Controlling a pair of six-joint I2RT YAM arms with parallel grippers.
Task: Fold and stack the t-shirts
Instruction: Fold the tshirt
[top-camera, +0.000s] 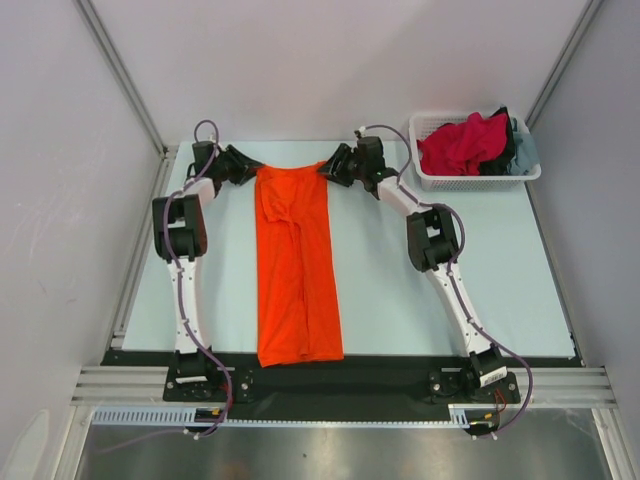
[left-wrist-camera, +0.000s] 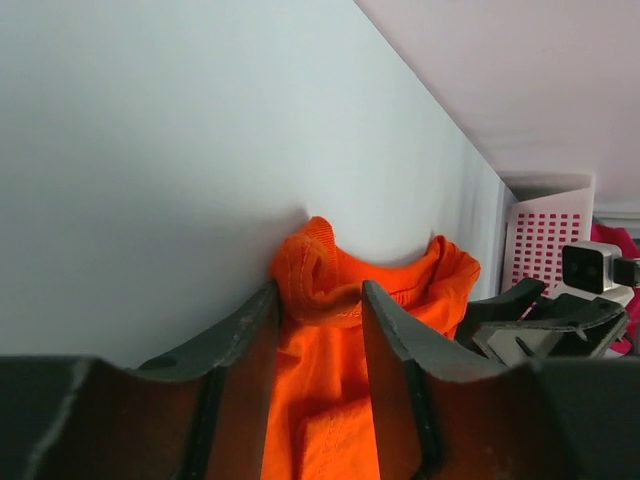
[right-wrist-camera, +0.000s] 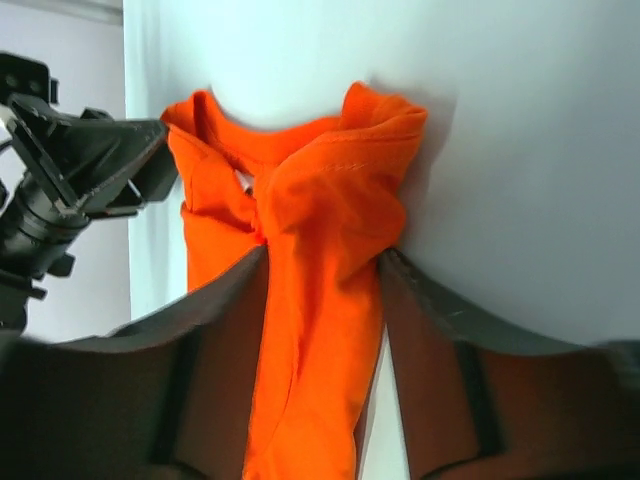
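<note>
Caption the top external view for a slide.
Left gripper and right gripper straddle the far corners of the lengthwise-folded orange t-shirt; other t-shirts fill the white basket.

Seen from above, the left claw (top-camera: 245, 168) and right claw (top-camera: 332, 168) cover the far corners of the orange shirt (top-camera: 298, 265), so how firmly they pinch cannot be told. In both wrist views the cloth between the fingers runs off the bottom edge. Right of the right claw, in the basket (top-camera: 470, 182), the grey shirt (top-camera: 523, 155) is mostly buried.

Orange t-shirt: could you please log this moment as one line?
orange t-shirt: long folded strip on table | left gripper: astride far-left corner | right gripper: astride far-right corner
</note>
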